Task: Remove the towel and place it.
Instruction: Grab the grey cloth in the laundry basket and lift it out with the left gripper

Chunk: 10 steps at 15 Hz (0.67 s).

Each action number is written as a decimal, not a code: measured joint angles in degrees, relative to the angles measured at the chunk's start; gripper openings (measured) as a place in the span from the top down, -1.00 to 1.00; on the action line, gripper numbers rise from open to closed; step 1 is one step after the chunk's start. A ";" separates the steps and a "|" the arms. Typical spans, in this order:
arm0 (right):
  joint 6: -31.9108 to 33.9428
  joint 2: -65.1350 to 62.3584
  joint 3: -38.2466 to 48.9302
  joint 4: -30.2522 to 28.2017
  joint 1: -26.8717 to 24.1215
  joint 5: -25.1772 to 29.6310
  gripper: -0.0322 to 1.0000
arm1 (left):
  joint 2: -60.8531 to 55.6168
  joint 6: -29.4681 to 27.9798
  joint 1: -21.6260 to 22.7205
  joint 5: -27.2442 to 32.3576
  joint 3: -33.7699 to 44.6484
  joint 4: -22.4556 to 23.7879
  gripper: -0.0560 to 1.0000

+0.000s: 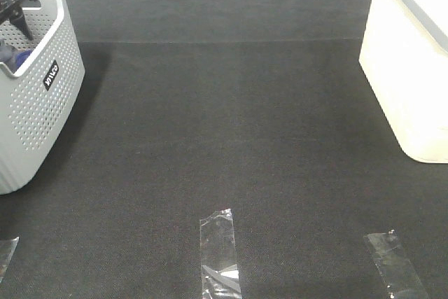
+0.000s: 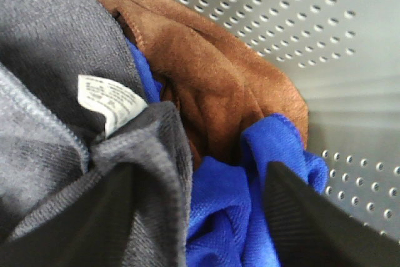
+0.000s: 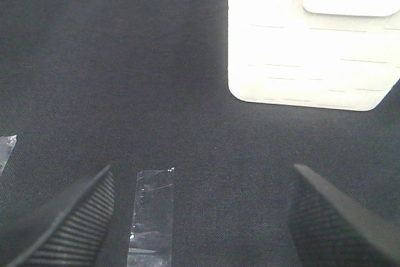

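The greyish-purple towel (image 2: pixel 44 60) with a white care label (image 2: pixel 109 99) lies bunched in the grey perforated basket (image 1: pixel 42 103) at the far left. My left gripper (image 2: pixel 194 229) is down inside the basket, open, its fingers either side of a fold of the towel and the blue cloth (image 2: pixel 231 204). From the high view only the arm's black parts (image 1: pixel 15 6) show above the basket rim. My right gripper (image 3: pixel 200 217) is open and empty over the black mat; it is out of the high view.
A brown cloth (image 2: pixel 212 73) lies against the basket wall (image 2: pixel 350 92) behind the blue cloth. A white bin (image 1: pixel 413 54) stands at the right, also in the right wrist view (image 3: pixel 312 42). Clear tape strips (image 1: pixel 219 253) (image 1: pixel 395 264) mark the black mat (image 1: pixel 224 124) near the front.
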 joint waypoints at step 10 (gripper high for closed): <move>0.00 0.00 0.00 0.00 0.00 0.00 -0.45 | -1.15 6.42 0.00 0.34 -0.57 0.00 0.89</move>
